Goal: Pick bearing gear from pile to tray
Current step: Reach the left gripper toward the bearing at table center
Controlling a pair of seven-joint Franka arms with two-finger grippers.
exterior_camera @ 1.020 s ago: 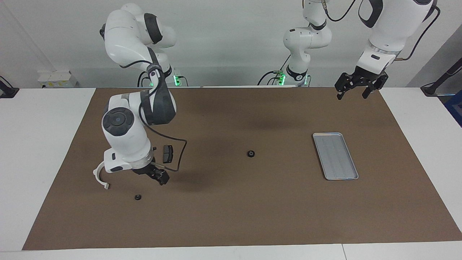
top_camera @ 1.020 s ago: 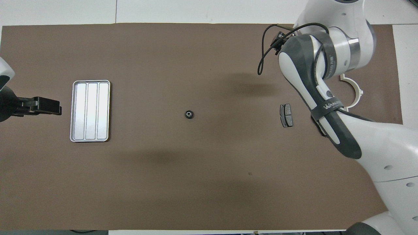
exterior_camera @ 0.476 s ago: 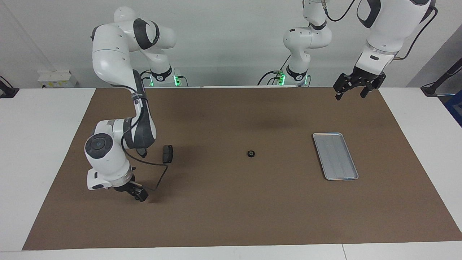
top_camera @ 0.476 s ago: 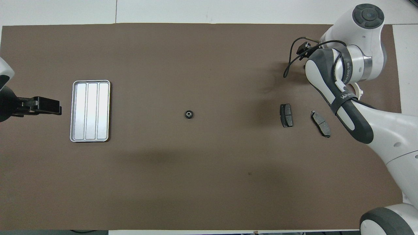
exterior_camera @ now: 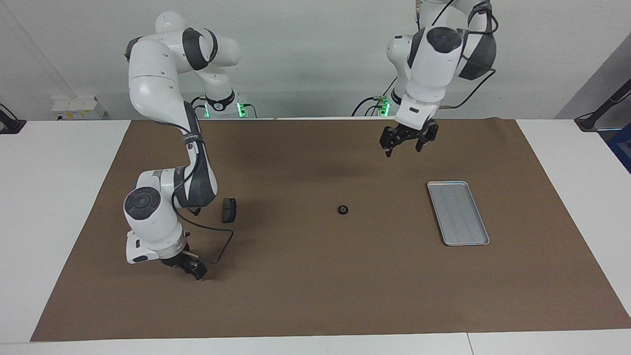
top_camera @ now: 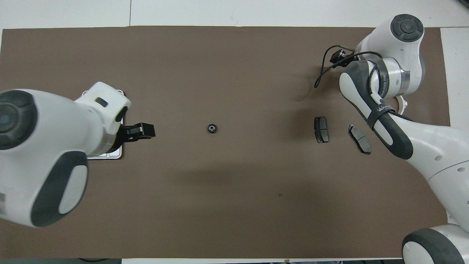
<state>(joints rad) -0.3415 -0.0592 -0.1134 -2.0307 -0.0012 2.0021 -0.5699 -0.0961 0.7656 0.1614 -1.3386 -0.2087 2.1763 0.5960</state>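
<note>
Swinging in from the table's corner, the left gripper [exterior_camera: 407,143] now hangs in the air between the tray [exterior_camera: 458,212] and the middle of the brown mat [exterior_camera: 315,296], its fingers spread apart and holding nothing. Low at the right arm's end of the mat, the right gripper [exterior_camera: 193,267] has scarcely shifted over the last half second, right where a small black ring lay earlier — whether its fingers have closed on that ring I cannot tell, since the wrist hides them.

To do this step well, the right gripper should come straight down over the ring, fingers straddling it evenly, and close before lifting — a part this small will likely skid if nudged from one side.

Its arm folds sharply: elbow high, forearm dropping steeply, wrist tilted toward the mat. A second bearing gear [top_camera: 211,128] sits alone mid-mat, well apart from the tray. Two brake pads [top_camera: 321,129] lie beside the right arm, and a white half-ring [top_camera: 402,103] peeks from under it.
</note>
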